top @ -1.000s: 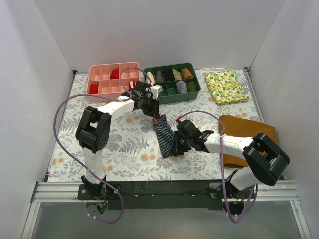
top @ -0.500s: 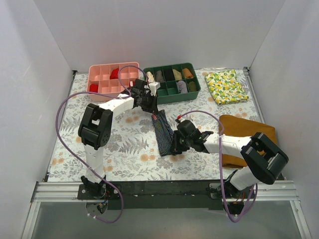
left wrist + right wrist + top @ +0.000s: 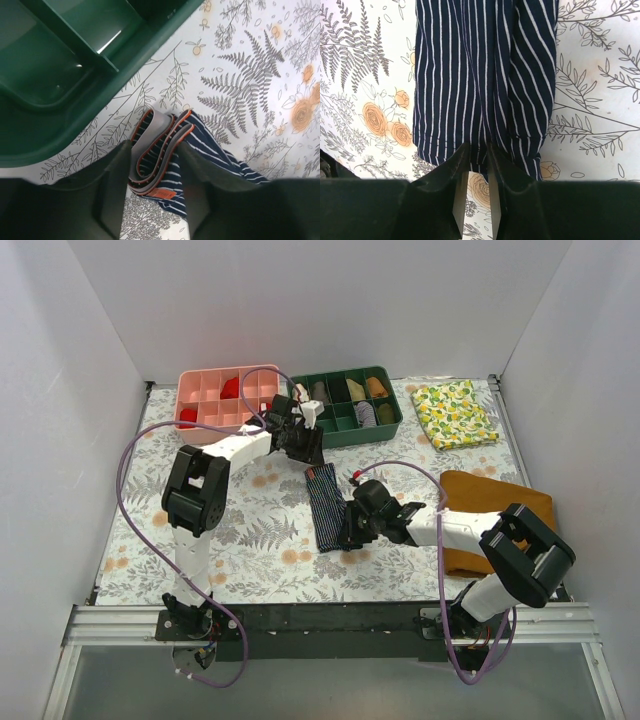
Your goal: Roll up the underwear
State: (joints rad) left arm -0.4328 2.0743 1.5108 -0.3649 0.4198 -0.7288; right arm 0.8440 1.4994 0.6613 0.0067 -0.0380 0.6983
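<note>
Left hand (image 3: 156, 176) has pulled the underwear (image 3: 327, 506) farther back.

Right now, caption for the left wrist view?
Left gripper is open just above the folded waistband of the underwear, beside the green tray.

No legible text, orange tag (image 3: 161, 194) on underwear (image 3: 210, 155) unreadable

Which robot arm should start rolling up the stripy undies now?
Probably the right. The right gripper is at the thin hem end of the underwear, which looks easy to curl over. The left gripper is open just above the thick folded waistband by the green tray, so it is better for holding that end down.
</note>
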